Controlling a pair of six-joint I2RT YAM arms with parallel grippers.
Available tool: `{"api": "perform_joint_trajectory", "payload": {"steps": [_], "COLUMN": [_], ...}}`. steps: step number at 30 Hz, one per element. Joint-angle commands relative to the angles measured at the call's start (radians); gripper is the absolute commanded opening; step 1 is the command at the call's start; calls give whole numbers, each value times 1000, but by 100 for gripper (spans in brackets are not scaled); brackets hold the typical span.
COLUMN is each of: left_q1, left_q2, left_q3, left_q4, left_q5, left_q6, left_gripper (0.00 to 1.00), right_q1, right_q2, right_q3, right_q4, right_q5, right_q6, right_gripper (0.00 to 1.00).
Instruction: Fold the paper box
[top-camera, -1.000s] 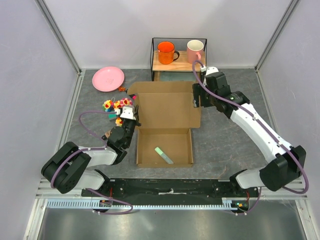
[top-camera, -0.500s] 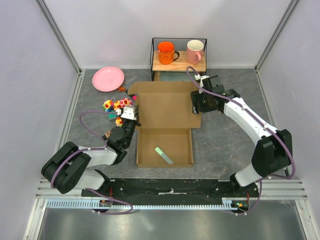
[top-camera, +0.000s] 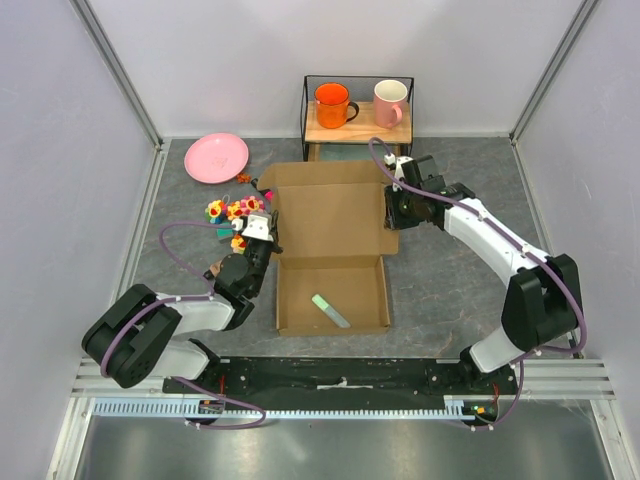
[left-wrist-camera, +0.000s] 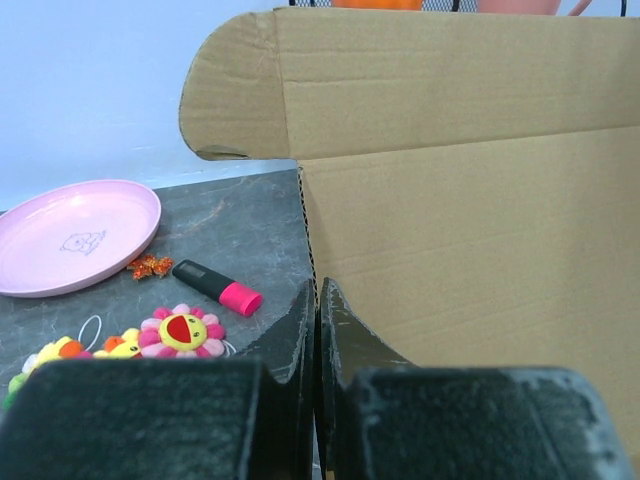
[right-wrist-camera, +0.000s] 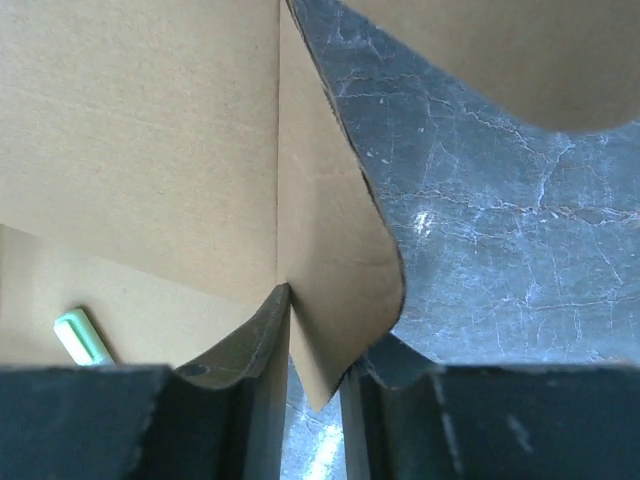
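Two claws work the paper box (top-camera: 335, 225), one at each side.

From above, the box lies open between them. The right claw (top-camera: 392, 208) is at the lid's right edge and the left claw (top-camera: 258, 228) is at its left hinge corner. A green stick (top-camera: 328, 310) lies in the tray, on the arm-base side of both claws.

The left wrist camera shows what the overhead view flattens: the lid stands up just ahead and to the right of that claw. Its fingers are pressed tight together, closed. I cannot tell whether any card is nipped between them. A pink plate (left-wrist-camera: 75, 235) sits well off to its left.

Only the right wrist camera shows the side flap (right-wrist-camera: 340, 250) hanging between the fingers of its claw. The jaws are drawn in around it, but I cannot tell whether they pinch it yet.

I'd say the flap fold is in hand. It wants a firm bite close to the crease before any swing inward, with the left claw steadying the box.
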Motion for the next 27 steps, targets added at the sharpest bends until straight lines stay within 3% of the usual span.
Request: {"api": "perform_joint_trajectory", "payload": {"steps": [1, 7, 10, 13, 16, 22, 26, 27], "left_q1": [-5, -4, -5, -2, -2, -1, 5, 17], "left_q2": [-20, -42, -85, -167, -269, -447, -527, -533], "left_q3": [-9, 8, 31, 69, 118, 210, 331, 362], "left_q4": [246, 176, 73, -94, -326, -717, -1085, -1250], "left_q5": [-28, -54, -64, -78, -54, -40, 56, 92], "left_q6": [54, 38, 15, -2, -33, -82, -149, -160], "left_gripper": [2, 2, 9, 31, 47, 71, 77, 77], "right_q1": [-2, 10, 30, 57, 80, 100, 100, 102], "right_q2": [-50, -131, -180, -217, -245, -283, -326, -330], "right_q3": [-23, -95, -150, -198, -241, -289, -307, -305], "right_q4": [32, 112, 170, 214, 253, 284, 307, 307], "right_q5": [13, 50, 93, 159, 202, 256, 274, 276], "right_q6": [-6, 4, -2, -5, -2, 8, 14, 14], "right_gripper": [23, 7, 1, 0, 0, 0, 0, 0]}}
